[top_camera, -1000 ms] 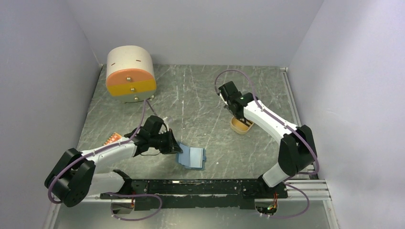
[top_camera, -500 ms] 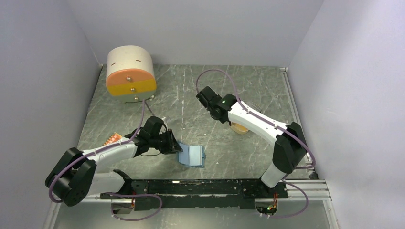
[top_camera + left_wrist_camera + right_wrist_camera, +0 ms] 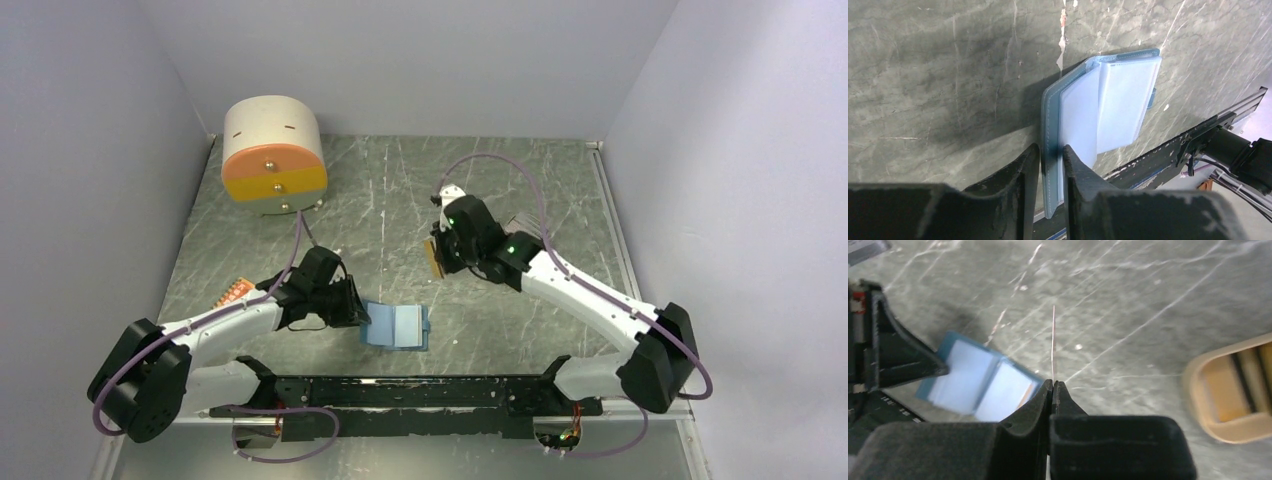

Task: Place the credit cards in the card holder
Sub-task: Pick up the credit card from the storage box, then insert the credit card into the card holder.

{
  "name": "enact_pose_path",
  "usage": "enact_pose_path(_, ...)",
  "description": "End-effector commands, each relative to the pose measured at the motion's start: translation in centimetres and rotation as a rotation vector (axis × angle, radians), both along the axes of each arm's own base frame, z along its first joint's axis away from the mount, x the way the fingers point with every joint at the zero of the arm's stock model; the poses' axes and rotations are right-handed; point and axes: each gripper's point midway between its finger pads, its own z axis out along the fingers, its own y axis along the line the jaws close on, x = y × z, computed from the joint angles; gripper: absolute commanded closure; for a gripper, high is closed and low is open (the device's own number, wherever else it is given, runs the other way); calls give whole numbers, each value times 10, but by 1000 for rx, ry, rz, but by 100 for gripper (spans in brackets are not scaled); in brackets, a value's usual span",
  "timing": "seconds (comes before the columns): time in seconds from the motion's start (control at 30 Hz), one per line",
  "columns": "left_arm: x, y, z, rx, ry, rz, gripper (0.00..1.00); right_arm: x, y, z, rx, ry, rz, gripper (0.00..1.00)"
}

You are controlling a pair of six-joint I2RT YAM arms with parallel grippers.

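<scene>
Two grippers work over the grey-green, marble-patterned table (image 3: 400, 200). Farthest left, well behind the left jaws at the table's far corner, stands a round cream drawer unit (image 3: 272, 150) with an orange and yellow front and small metal knobs.

The left gripper (image 3: 1052, 150) lies low over the table. Its jaws are parted a little and set astride one edge of the card holder (image 3: 1118, 100), a small square blue folding wallet with a lighter blue inside. The darker blue cover edge runs between the two black fingers (image 3: 1018, 185). A narrow gap shows there, so the jaws look loosened rather than clamped. The rest of the card holder lies straight ahead of those jaws, spread open on the table. Its pale inner leaves face up, with a fold down the middle.

Further right, the right gripper (image 3: 1053, 385) hangs above the table with its jaws pinched tight on a thin, flat, orange-faced credit card (image 3: 1053, 340). The credit card stands out ahead of the fingertips, and the wrist view shows it edge-on as a fine line. The card holder lies below and to the left of these jaws, well apart from the credit card. An oval tan tray (image 3: 1193, 385) with flat yellowish pieces inside lies on the table to the right of the jaws
</scene>
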Motion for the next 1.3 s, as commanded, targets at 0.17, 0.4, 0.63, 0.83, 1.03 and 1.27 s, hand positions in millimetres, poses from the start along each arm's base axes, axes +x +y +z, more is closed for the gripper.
enact_pose_path(0.17, -3, 2, -3, 3, -5, -20, 76, -47, 52, -17, 516, 161, 48, 100)
enact_pose_path(0.4, -5, 4, -12, 25, 23, -24, 77, -70, 56, -51, 740, 293, -25, 100)
enact_pose_path(0.63, -8, 9, -16, 34, 26, -8, 76, -74, 64, -71, 814, 369, -44, 100)
enact_pose_path(0.83, -10, 9, -20, 29, 37, -11, 83, -78, 66, -89, 809, 415, -62, 100)
enact_pose_path(1.03, -11, 8, -20, 22, 38, -13, 80, -79, 67, -101, 766, 441, -67, 100)
enact_pose_path(1.27, -10, 9, -19, 26, 32, -11, 81, -84, 61, -119, 701, 461, -82, 100)
